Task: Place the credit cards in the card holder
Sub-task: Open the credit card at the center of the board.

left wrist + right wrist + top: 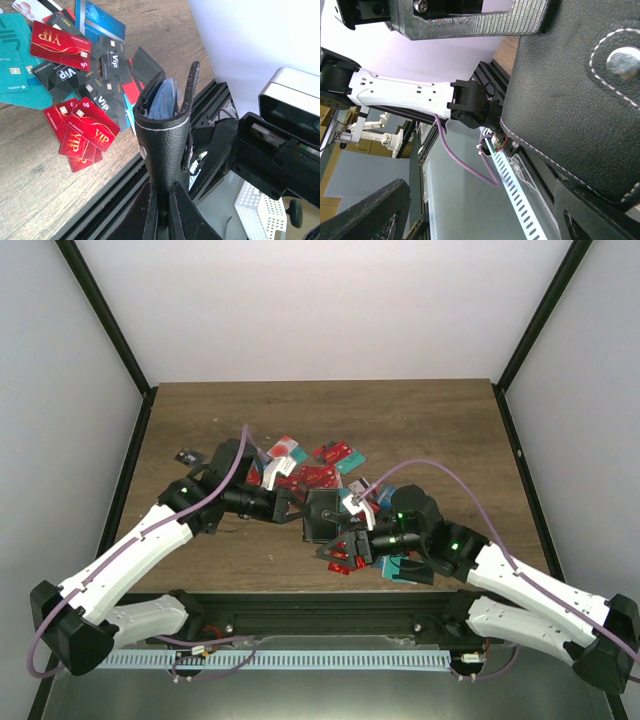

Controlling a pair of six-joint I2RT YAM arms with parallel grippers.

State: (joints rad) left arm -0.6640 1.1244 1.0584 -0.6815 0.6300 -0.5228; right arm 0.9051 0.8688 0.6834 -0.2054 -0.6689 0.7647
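REMOTE RIG: I am holding the card holder (165, 145) tilted, its broad face up, over the surface (30, 200). The left hand (162, 202) is clenching its left edge, and its mouth is gaping upward with grey-blue pockets showing. The credit cards (60, 47) are lying loose on the wood beside and behind the card holder, red, black, teal and blue, many overlapping. The right hand (352, 537) is hovering just beside the card holder with its 2 fingers (470, 25) standing apart, grasping nothing that I can see. The card holder's stitched leather and snap stud (622, 59) are filling that hand's wrist view. I am judging the card holder soft and floppy, so it is wanting a pinch at the edge, leaving the pockets free. The cards are looking stiff, thin and slick, so 1 overhanging another is offering the best edge to take. Both arms are reaching inward, meeting at the card holder.
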